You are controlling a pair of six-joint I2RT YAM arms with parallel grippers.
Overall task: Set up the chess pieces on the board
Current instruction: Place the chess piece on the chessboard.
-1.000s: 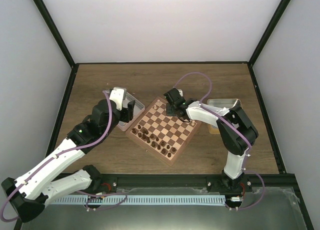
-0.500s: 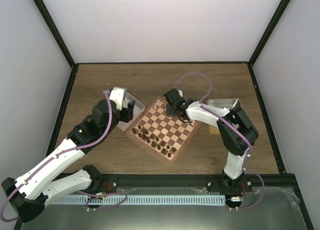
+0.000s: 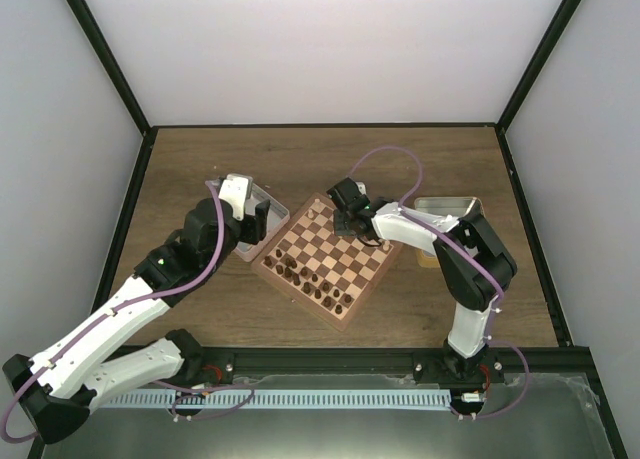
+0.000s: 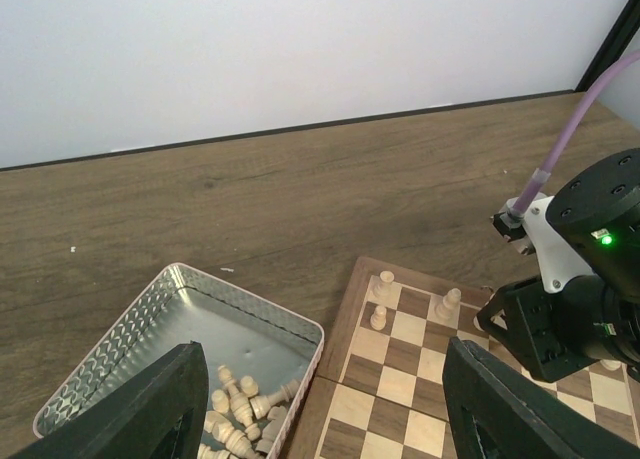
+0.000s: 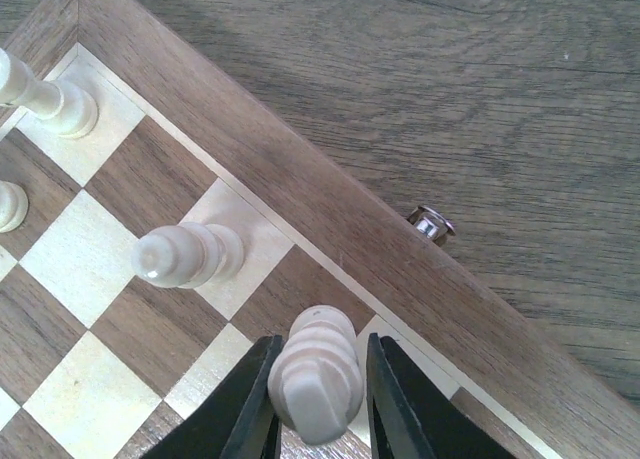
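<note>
The board (image 3: pixel 345 255) lies diagonally at mid-table, with dark pieces (image 3: pixel 310 284) along its near-left side. My right gripper (image 3: pixel 348 219) is low over the far corner. Its jaws stand slightly open around a light chess piece (image 5: pixel 315 374) that is upright on a back-row square, with a thin gap on the right side. Another light piece (image 5: pixel 185 254) stands one square to its left, and two more (image 5: pixel 50 99) are farther along. My left gripper (image 4: pixel 322 349) hangs open and empty over the tray's edge. Several light pieces (image 4: pixel 235 419) lie in that tray.
The silver tray (image 4: pixel 180 274) sits against the board's left corner. A second tray (image 3: pixel 445 207) stands right of the board behind my right arm. A small metal clasp (image 5: pixel 432 222) sticks out of the board's outer rim. The right wrist (image 4: pixel 570 309) fills the board's far side.
The right jaws have eased apart a little around the light piece. Neither arm has visibly shifted.
</note>
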